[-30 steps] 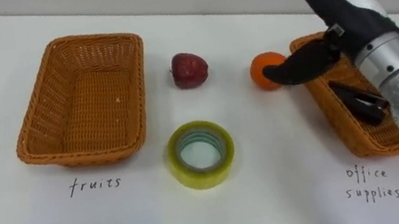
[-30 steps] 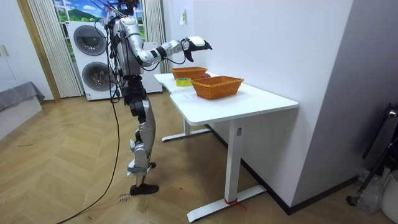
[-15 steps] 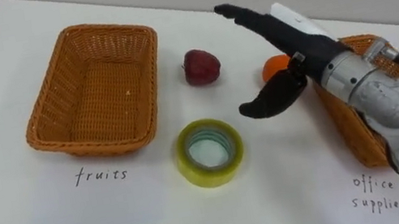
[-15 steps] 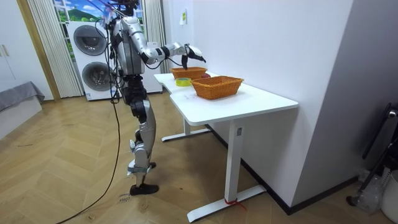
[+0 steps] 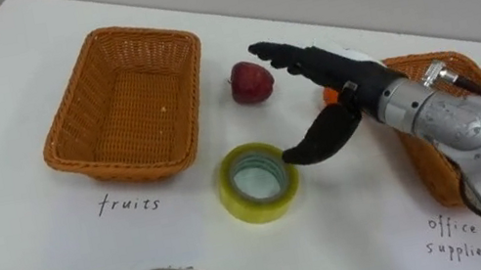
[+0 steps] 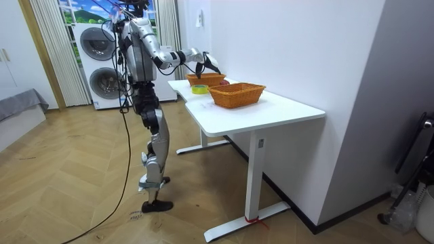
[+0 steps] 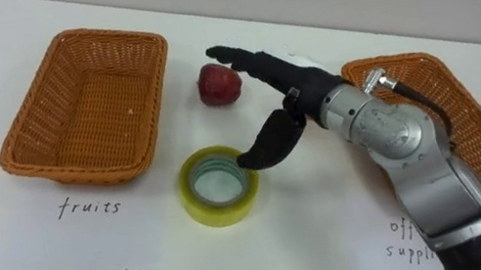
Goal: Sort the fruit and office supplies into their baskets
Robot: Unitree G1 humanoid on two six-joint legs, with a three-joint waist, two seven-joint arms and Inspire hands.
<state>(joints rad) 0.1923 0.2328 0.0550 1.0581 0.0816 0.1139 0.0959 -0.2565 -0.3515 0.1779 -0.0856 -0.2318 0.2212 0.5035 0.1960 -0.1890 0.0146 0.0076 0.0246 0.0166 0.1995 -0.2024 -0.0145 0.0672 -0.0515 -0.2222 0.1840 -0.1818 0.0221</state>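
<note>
My right hand (image 5: 338, 81) hovers open over the white table (image 5: 28, 222), its fingers stretched toward a red apple (image 5: 251, 81) and its thumb hanging just right of a yellow tape roll (image 5: 258, 182). It holds nothing. An orange (image 5: 327, 95) peeks out from behind the hand. The wicker basket (image 5: 123, 104) at the left, above the handwritten fruit label, is empty. A second wicker basket (image 5: 426, 60) at the right is partly hidden by my forearm. In the room view I stand at the table's end, on that view's left, with the right hand (image 6: 198, 57) reaching over the baskets.
The table's front edge (image 5: 194, 267) runs close below the tape roll. A handwritten label (image 5: 452, 235) for office supplies lies at the front right. Behind the table a wall rises; in the room view, washing machines (image 6: 102, 64) stand behind me.
My right hand swung from above the right basket leftward and down, to above the tape roll and near the apple. The eye view shifted slightly.
</note>
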